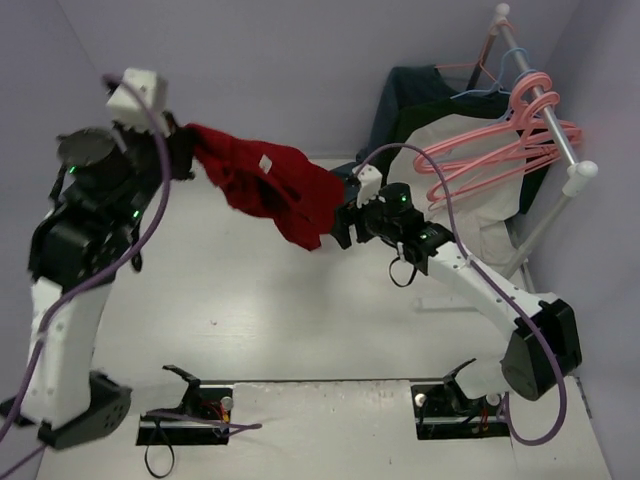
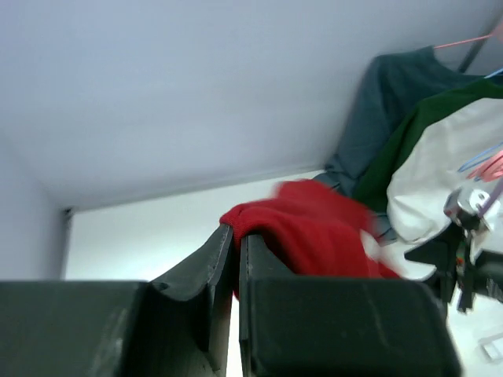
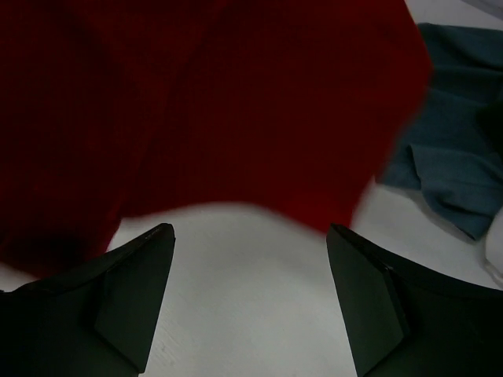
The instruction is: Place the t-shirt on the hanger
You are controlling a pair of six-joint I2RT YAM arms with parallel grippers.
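Observation:
The deep-red t-shirt (image 1: 265, 185) hangs bunched in the air above the table, its white neck label (image 1: 266, 163) facing up. My left gripper (image 1: 185, 150) is raised at the left and shut on the shirt's upper end. In the left wrist view the cloth (image 2: 314, 232) is pinched at the closed fingertips (image 2: 234, 232). My right gripper (image 1: 340, 225) stands open at the shirt's lower right end. In the right wrist view the red cloth (image 3: 236, 102) hangs just beyond the gripper (image 3: 250, 236), with only bare table between the fingers. The hanger (image 1: 500, 150) is among several salmon-pink ones on the rail at the far right.
A metal rail (image 1: 545, 110) at the back right carries a thin blue hanger (image 1: 500, 90), a dark blue-grey garment (image 1: 410, 95) and a cream-and-green garment (image 1: 470, 190), close behind the right arm. Walls close in the back and both sides. A black cable loop (image 1: 402, 272) lies on the table.

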